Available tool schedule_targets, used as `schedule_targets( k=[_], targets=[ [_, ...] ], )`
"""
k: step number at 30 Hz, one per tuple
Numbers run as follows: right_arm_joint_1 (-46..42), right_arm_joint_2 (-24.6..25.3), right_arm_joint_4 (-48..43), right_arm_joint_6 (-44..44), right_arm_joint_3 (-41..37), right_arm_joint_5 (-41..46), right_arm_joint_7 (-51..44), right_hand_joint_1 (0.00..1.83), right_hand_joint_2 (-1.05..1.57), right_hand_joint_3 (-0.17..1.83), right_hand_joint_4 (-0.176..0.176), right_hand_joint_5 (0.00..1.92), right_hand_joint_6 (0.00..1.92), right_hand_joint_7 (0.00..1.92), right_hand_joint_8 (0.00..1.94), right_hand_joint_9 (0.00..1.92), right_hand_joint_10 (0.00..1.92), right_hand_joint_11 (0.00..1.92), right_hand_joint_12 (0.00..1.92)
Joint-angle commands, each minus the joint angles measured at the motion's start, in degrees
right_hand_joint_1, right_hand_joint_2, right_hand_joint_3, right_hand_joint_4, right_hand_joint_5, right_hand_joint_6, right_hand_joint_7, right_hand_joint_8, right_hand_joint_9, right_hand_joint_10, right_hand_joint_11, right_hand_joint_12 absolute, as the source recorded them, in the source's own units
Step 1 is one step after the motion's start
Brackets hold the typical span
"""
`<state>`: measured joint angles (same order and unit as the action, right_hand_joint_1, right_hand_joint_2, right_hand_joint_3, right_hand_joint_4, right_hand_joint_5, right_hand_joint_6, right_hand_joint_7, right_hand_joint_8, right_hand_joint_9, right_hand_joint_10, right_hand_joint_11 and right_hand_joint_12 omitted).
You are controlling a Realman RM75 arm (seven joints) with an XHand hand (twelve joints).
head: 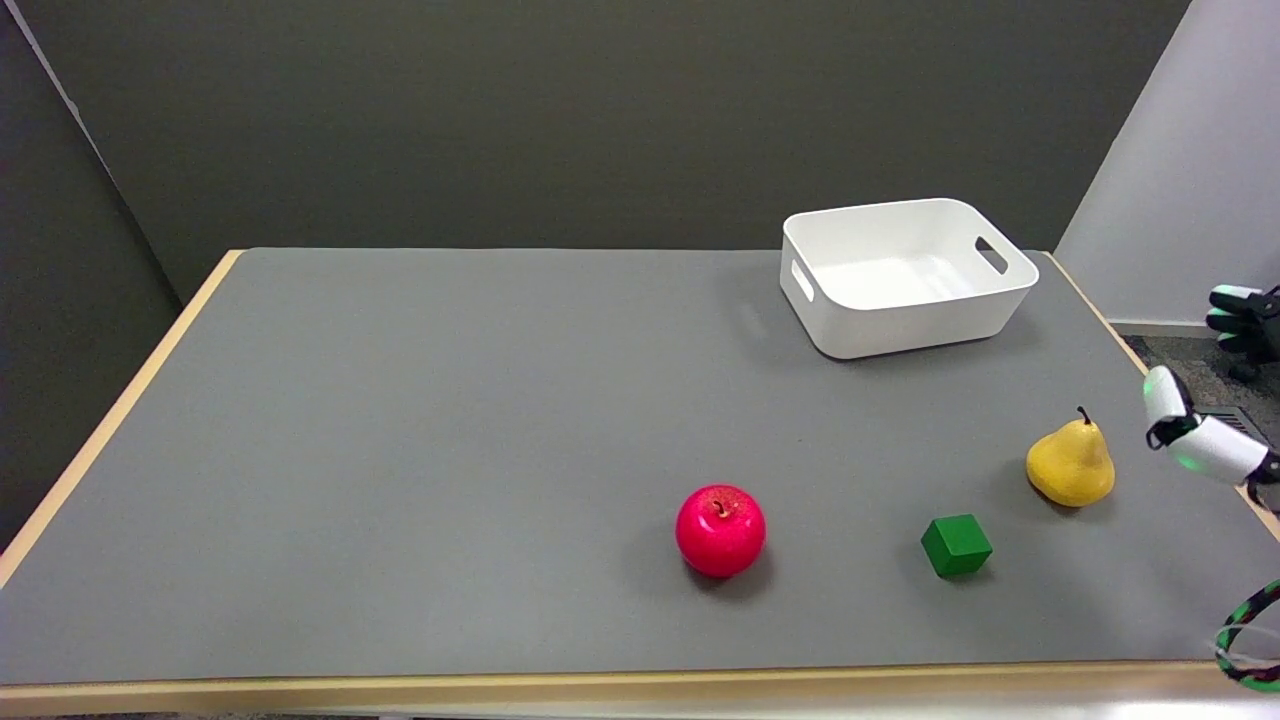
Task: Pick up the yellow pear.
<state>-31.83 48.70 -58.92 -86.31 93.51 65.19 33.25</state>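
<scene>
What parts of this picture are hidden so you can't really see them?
- Right hand: head view, mostly cut off by the right edge; only some fingers show, so its full pose is unclear.
- White bin: head view, its near wall hides part of the floor inside.
- Yellow pear, red apple, green cube: head view, their far sides and undersides face away from the camera.

Matt grey table (450,450), glossy red apple (720,531), smooth white plastic bin (905,320).

Even, soft overhead light, faint shadows left of objects, sharp focus, glare on the front edge at lower right
</scene>
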Motion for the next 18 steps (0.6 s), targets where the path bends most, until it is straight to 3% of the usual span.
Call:
schedule_targets(
  k=[1, 5, 12, 18],
  targets=[
    [-0.57, -6.88, -1.17, 28.49, -22.01, -6.91, -4.92, 0.66, 0.62, 0.88, -0.01, 0.37, 0.68, 0.54, 0.7, 0.47, 1.18, 0.32, 1.59],
    [1.52, -8.16, -1.17, 40.63, -27.96, -12.45, -3.22, 0.64, 0.62, 0.87, -0.008, 0.37, 0.68, 0.55, 0.71, 0.48, 1.19, 0.34, 1.6],
    [3.99, -10.61, -1.63, 54.53, -35.64, -22.58, 4.19, 0.6, 0.61, 0.87, 0.007, 0.38, 0.69, 0.56, 0.71, 0.5, 1.2, 0.37, 1.63],
    [-0.98, -12.47, -6.35, 67.48, -42.68, -32.71, 16.59, 0.57, 0.61, 0.85, 0.018, 0.38, 0.71, 0.58, 0.73, 0.52, 1.21, 0.4, 1.66]
  ],
)
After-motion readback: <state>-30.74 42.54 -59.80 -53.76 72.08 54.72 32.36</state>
